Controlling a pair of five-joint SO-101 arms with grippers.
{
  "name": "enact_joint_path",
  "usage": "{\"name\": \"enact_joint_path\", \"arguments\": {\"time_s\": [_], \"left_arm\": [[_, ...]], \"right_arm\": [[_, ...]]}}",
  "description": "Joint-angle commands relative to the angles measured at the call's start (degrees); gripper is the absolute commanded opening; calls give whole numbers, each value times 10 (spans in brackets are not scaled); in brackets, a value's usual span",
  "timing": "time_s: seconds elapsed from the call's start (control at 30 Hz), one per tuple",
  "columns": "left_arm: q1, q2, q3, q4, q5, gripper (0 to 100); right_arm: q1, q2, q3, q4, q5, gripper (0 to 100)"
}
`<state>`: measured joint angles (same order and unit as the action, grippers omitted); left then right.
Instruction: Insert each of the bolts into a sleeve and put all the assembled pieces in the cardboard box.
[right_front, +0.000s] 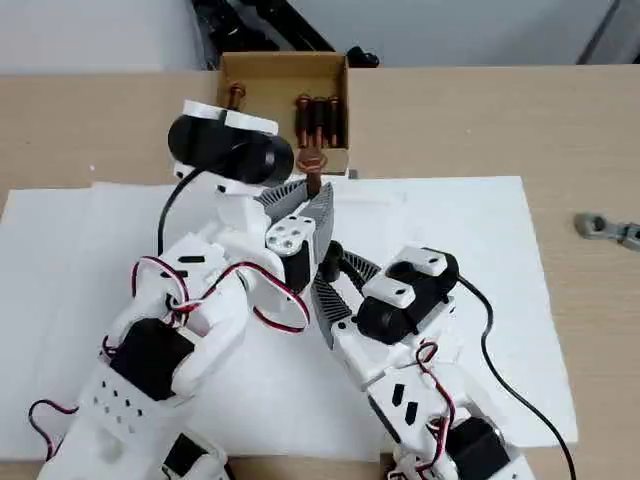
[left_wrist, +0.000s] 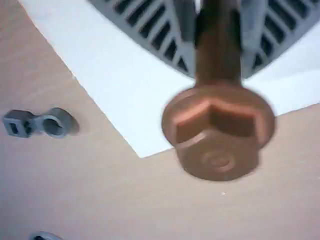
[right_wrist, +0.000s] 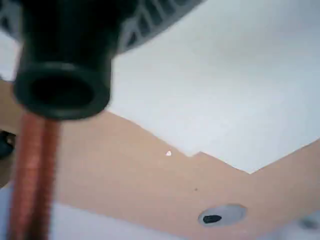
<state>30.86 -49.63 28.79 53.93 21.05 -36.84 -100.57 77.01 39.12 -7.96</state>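
A white foam sheet (right_front: 450, 230) covers much of a pale wooden worktop (right_front: 80, 120), and two white robot arms come in from the near edge.

The left pincer (right_front: 312, 196), with grey ribbed fingers (left_wrist: 150, 35), is clamped on the shaft of a copper-coloured hex-headed metal bolt (left_wrist: 217, 131). The bolt's flanged head sticks out just past the fingertips.

Just beyond the left pincer's tips, past the bolt head, sits an open brown cardboard box (right_front: 285, 68). Several copper bolts with dark collars (right_front: 318, 118) lie side by side inside it.

The right pincer (right_front: 335, 270) sits just beside the left pincer, behind its fingertips. It is closed around a black plastic tube-shaped sleeve (right_wrist: 62, 65), whose open round mouth projects past the fingers. In the right wrist view a threaded copper shaft runs close alongside the sleeve. Whether the two touch cannot be told.

Well apart from the right pincer, off the foam sheet on the bare worktop, lies a small grey metal clip (right_front: 605, 228).
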Motion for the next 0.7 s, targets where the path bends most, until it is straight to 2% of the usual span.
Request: {"name": "enact_joint_path", "arguments": {"time_s": [0.0, 0.67], "left_arm": [[20, -1, -59, 31, 4, 6], [33, -1, -34, 38, 0, 6]], "right_arm": [[0, -5, -3, -15, -4, 4], [0, -5, -3, -12, -4, 4]]}}
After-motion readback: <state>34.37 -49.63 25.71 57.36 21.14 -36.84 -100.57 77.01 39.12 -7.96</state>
